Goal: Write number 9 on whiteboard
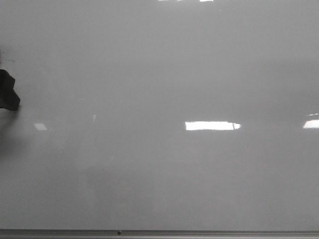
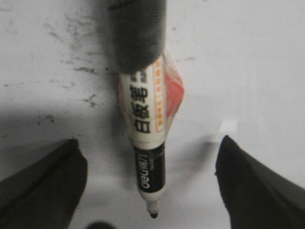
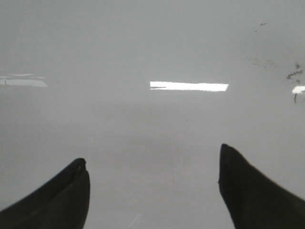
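Observation:
The whiteboard [image 1: 159,164] fills the front view, pale grey and glossy, with glare patches. No number 9 shows on it in any view. In the left wrist view my left gripper [image 2: 148,142] is open, its dark fingers [image 2: 43,183] wide apart. A marker [image 2: 145,119] with a white printed body, a black band and a bare black nib [image 2: 153,215] lies between the fingers, touching neither; a grey sleeve [image 2: 138,33] covers its far end. A dark part of the left arm [image 1: 8,97] shows at the front view's left edge. My right gripper [image 3: 152,155] is open and empty over bare board [image 3: 152,119].
A thin grey metal edge strip [image 1: 159,232] runs along the board's near side. Faint black smudges [image 2: 78,67] mark the board beyond the marker, and more smudges [image 3: 291,74] show in the right wrist view. Bright rectangular reflections [image 1: 212,126] lie on the board.

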Robot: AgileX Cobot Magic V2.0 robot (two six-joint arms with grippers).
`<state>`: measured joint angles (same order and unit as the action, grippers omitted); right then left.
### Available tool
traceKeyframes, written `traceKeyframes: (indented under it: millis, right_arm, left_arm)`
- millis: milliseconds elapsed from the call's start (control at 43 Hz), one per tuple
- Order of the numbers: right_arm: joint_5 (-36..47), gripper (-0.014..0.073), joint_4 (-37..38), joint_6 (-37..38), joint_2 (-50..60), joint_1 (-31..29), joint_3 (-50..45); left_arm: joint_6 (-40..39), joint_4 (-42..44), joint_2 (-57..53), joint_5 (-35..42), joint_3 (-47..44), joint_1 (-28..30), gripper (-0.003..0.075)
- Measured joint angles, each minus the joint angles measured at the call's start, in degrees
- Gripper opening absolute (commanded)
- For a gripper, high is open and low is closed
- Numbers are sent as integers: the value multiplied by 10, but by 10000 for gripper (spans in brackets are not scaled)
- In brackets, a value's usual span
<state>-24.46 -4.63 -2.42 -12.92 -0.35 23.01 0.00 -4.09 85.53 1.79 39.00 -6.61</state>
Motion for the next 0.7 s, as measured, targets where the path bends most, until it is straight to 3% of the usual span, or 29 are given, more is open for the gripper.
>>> traceKeyframes:
  millis: [233, 349, 581, 698]
  right_arm:
    - [0, 580, 0, 0, 0, 0, 0]
    - [0, 580, 0, 0, 0, 0, 0]
    - [0, 580, 0, 0, 0, 0, 0]
    - [0, 580, 0, 0, 0, 0, 0]
  left_arm:
    - [0, 1, 12, 7, 0, 0, 95]
    - [0, 1, 14, 7, 0, 0, 13]
    - [0, 1, 13, 6, 0, 0, -19]
    - [0, 1, -11, -39, 0, -3, -19]
